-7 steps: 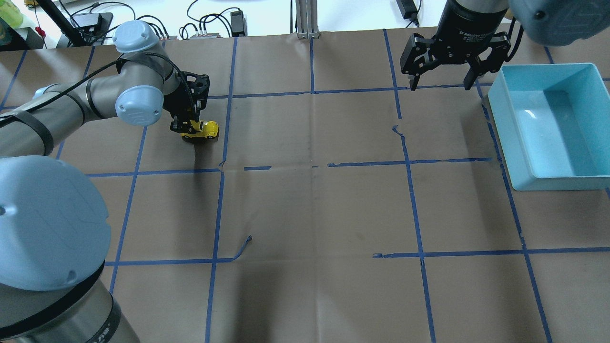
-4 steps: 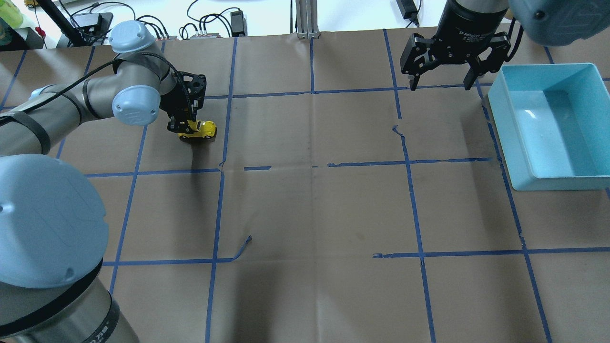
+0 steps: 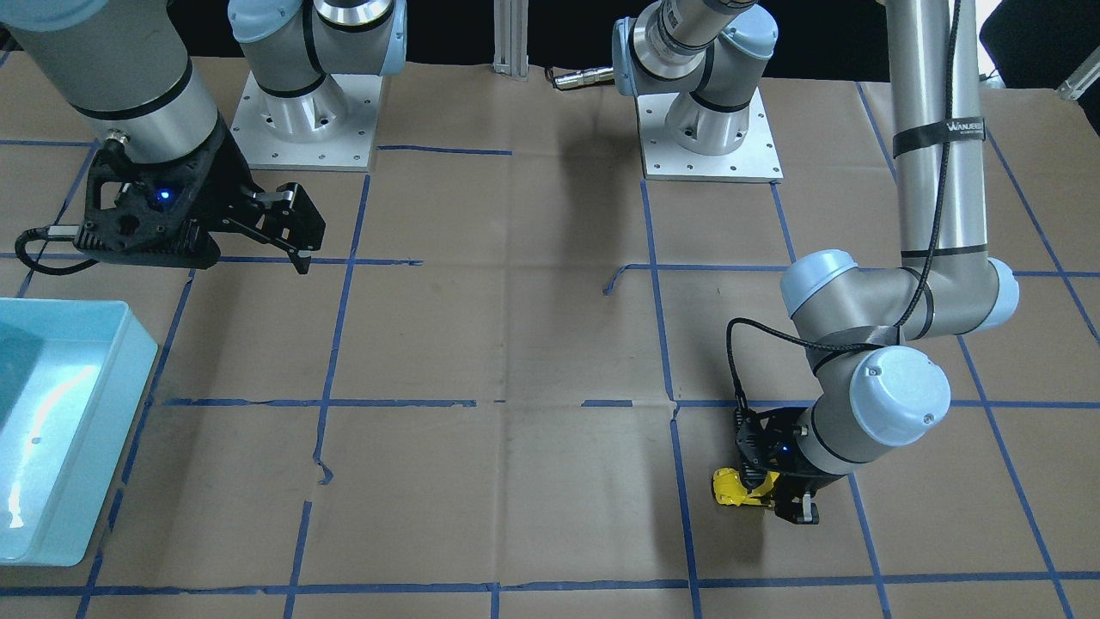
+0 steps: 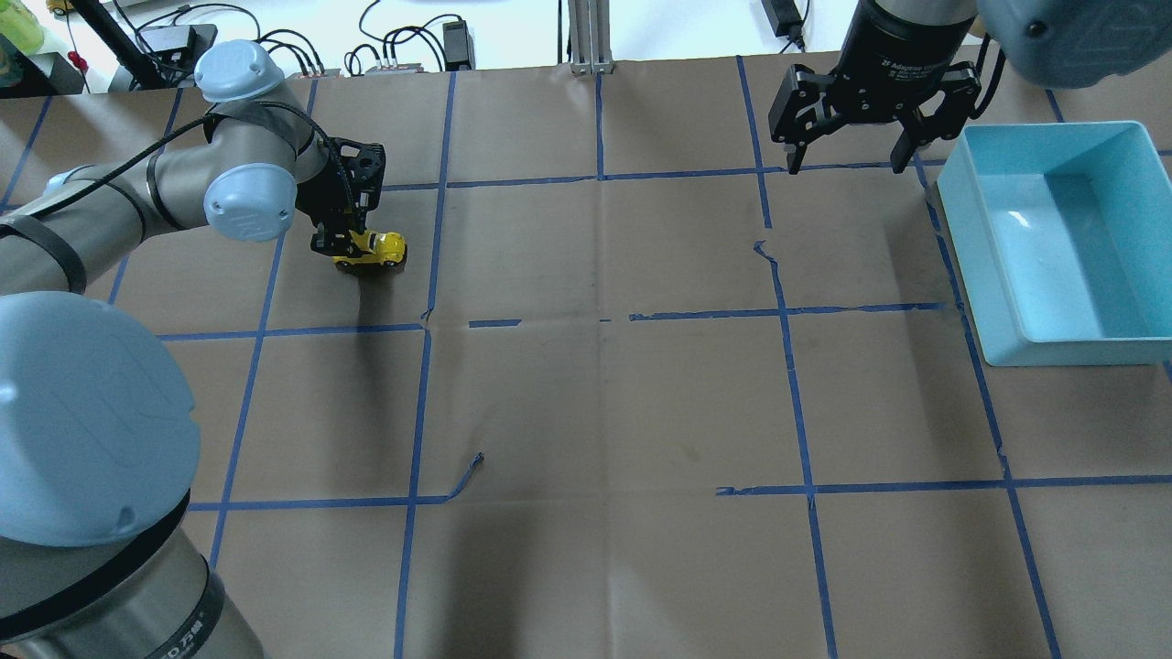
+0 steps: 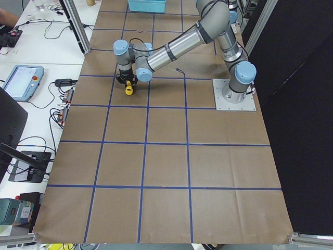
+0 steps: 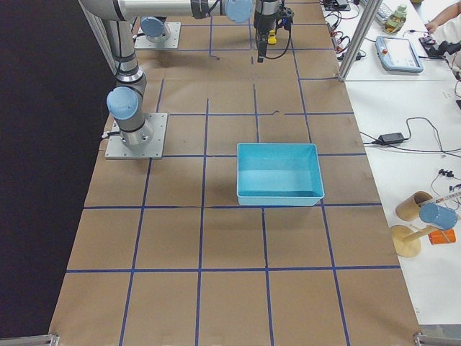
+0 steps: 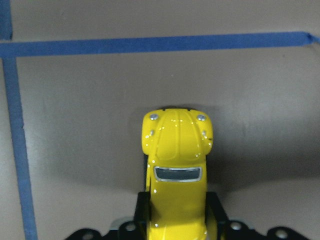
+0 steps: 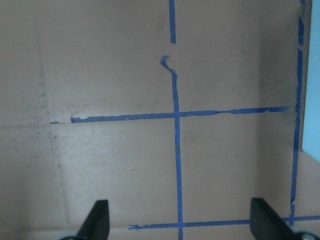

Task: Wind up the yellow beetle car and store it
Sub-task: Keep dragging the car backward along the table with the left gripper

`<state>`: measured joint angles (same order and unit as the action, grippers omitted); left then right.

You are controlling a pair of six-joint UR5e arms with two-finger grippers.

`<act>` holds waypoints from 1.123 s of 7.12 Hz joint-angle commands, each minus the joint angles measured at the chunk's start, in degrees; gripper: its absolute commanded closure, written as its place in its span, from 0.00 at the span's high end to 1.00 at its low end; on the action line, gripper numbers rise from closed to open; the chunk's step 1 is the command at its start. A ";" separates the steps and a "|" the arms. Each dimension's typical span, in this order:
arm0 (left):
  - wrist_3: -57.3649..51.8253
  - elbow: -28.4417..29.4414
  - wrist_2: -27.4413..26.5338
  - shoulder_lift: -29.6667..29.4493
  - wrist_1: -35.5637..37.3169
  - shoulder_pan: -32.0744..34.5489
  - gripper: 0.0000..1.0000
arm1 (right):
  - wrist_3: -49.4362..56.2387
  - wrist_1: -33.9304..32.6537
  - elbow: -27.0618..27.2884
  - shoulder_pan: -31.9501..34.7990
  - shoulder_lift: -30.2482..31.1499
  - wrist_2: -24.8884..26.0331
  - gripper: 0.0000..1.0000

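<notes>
- Left wrist-mounted view: the left gripper (image 7: 177,222) is clamped on the rear half of the yellow beetle car (image 7: 176,150), one finger against each flank.
- The car's long axis runs straight out from the pincer, bonnet leading, and its wheels appear to sit on the brown paper (image 7: 75,125).
- From overhead, that nose points across the table toward the robot's right, where the blue bin (image 4: 1067,352) stands well apart.
- Winding likely calls for a drag backward along this axis, toward the robot's left, with the wheels pressed down.
- The right gripper (image 4: 847,167) hangs spread wide and empty just beside the bin, far from the car.
</notes>
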<state>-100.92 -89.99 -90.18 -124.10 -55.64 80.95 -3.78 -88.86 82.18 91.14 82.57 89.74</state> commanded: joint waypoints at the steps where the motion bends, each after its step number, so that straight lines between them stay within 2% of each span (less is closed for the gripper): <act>1: -1.12 0.08 0.00 0.00 0.18 -0.18 0.00 | 0.00 0.00 0.00 0.00 0.04 0.00 1.00; 8: -3.49 0.08 0.18 0.00 0.18 -2.90 0.00 | 0.00 0.00 0.00 0.09 0.04 -0.09 1.00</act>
<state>-103.53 -89.99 -89.98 -124.14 -55.47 78.58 -3.78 -88.87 82.18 91.17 82.62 89.65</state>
